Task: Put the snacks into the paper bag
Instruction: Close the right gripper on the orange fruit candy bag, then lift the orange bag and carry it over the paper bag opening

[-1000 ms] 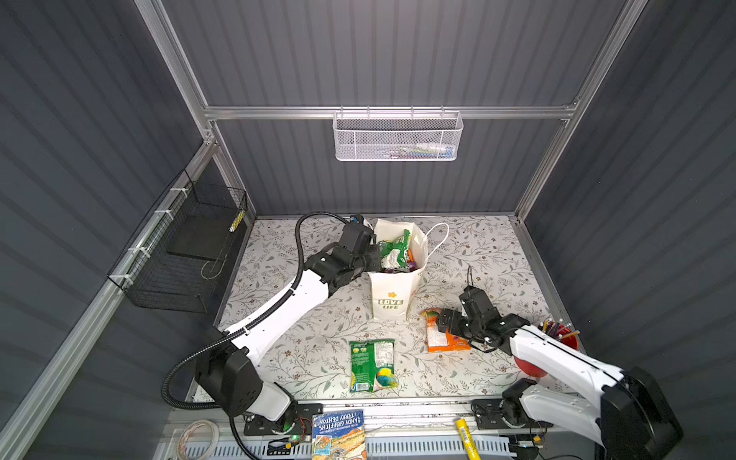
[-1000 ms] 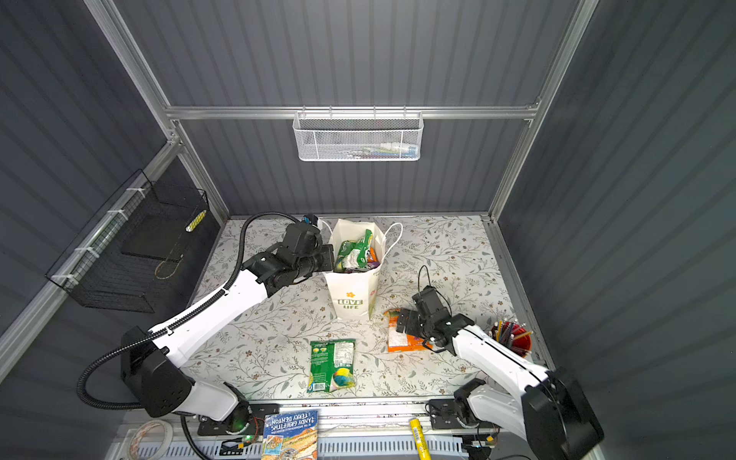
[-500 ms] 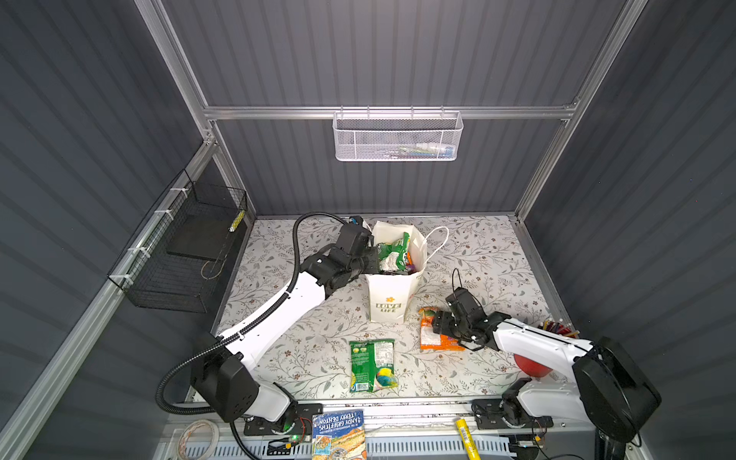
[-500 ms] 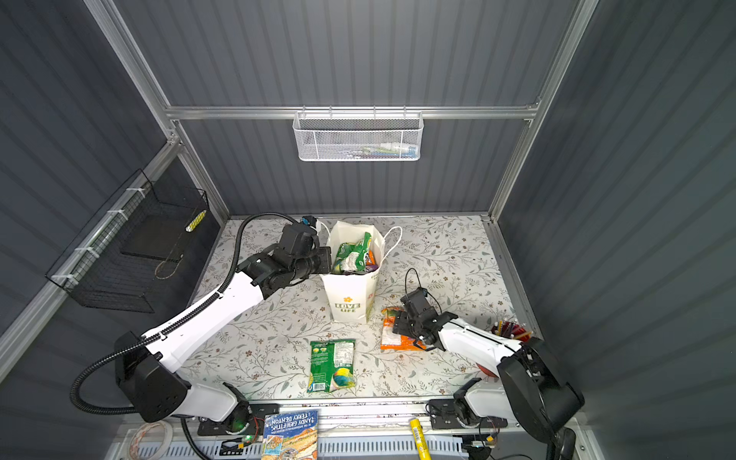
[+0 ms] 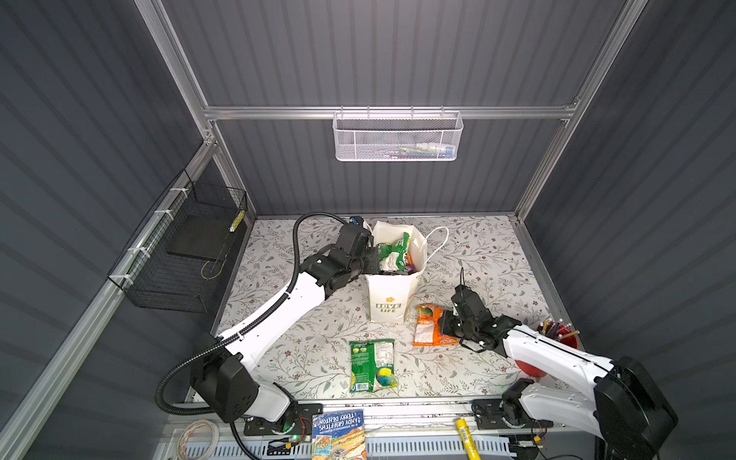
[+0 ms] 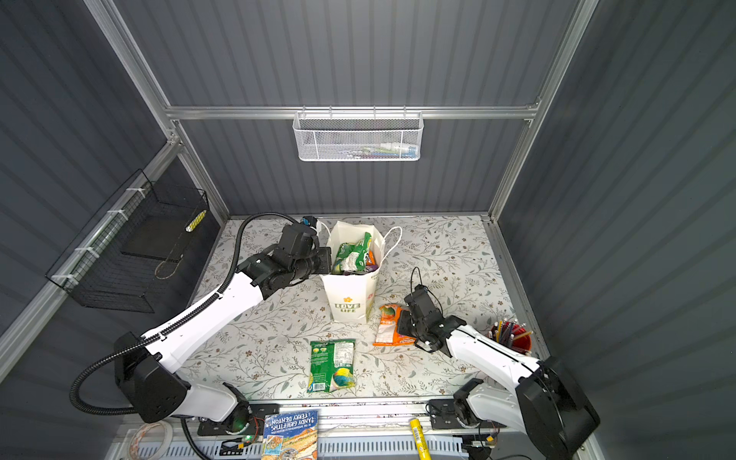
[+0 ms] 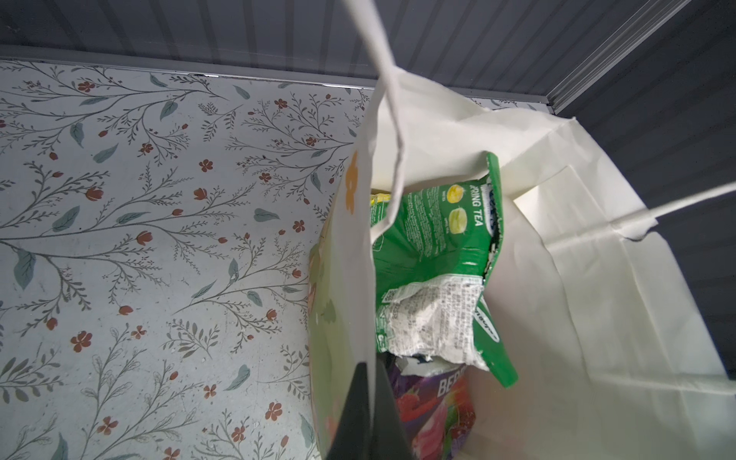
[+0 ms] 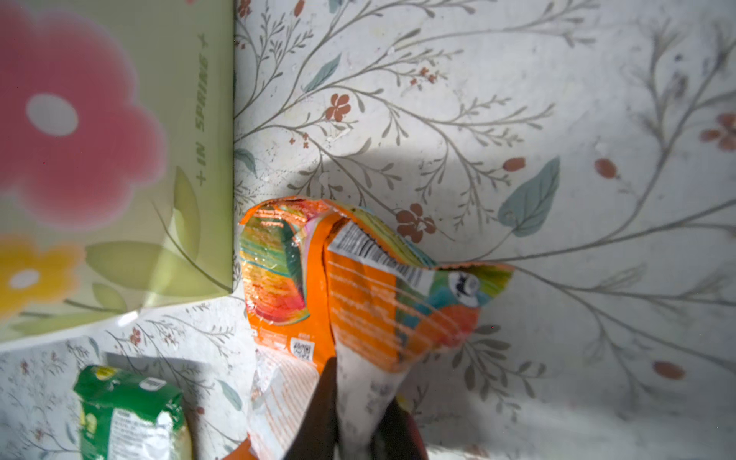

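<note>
While the left hand [image 5: 370, 261] clamps the paper bag [image 5: 388, 296], the right hand [image 5: 443, 326] pinches the orange snack [image 5: 425, 327].

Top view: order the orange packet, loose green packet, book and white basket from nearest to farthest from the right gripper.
From the right gripper:
1. the orange packet, pinched in it.
2. the green packet, lying to its front-left.
3. the book, at the very front.
4. the white basket, hung high at the back.
</note>
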Tool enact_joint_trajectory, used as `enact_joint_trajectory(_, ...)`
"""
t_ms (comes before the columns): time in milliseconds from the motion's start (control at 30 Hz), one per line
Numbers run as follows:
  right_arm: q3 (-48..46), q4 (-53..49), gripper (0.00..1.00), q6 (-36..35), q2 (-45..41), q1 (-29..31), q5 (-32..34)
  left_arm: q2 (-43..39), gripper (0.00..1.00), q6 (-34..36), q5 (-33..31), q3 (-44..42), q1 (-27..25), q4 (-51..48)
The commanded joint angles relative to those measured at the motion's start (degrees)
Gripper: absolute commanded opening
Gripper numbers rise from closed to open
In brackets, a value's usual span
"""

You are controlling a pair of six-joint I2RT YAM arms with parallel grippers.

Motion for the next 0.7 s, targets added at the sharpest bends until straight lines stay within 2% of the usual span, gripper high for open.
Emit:
enact_joint_trajectory(0,-0.33,-2.4,0.05,-0.39,-1.27,0.24,0.37,-2.4,0.0,1.43,0.69,-0.11,-0.06,0.15)
enact_joint_trajectory(67,0.11,-3.6,0.0,-0.49,-3.66,0.2,0.04,-2.32,0.0,1.29,1.03,-0.03,-0.07,0.18)
enact_joint_trajectory(200,1.78,-7.74,0.0,-0.71,-9.06,0.2,1.21,-2.58,0.0,1.42,1.17,-0.09,-0.06,0.24)
enact_joint_trajectory(333,4.46,-13.23,0.0,-1.58,-18.71,0.18,3.21,-3.1,0.0,1.43,1.7,-0.28,-0.06,0.62)
enact_joint_trajectory(533,13.24,-18.2,0.0,-4.05,-30.87,0.25,5.11,-3.64,0.0,1.25,2.73,-0.37,-0.03,1.11)
enact_joint_trajectory(667,20.89,-18.73,0.0,-6.84,-31.97,0.19,5.67,-3.99,0.0,1.51,2.51,-0.46,-0.06,1.18)
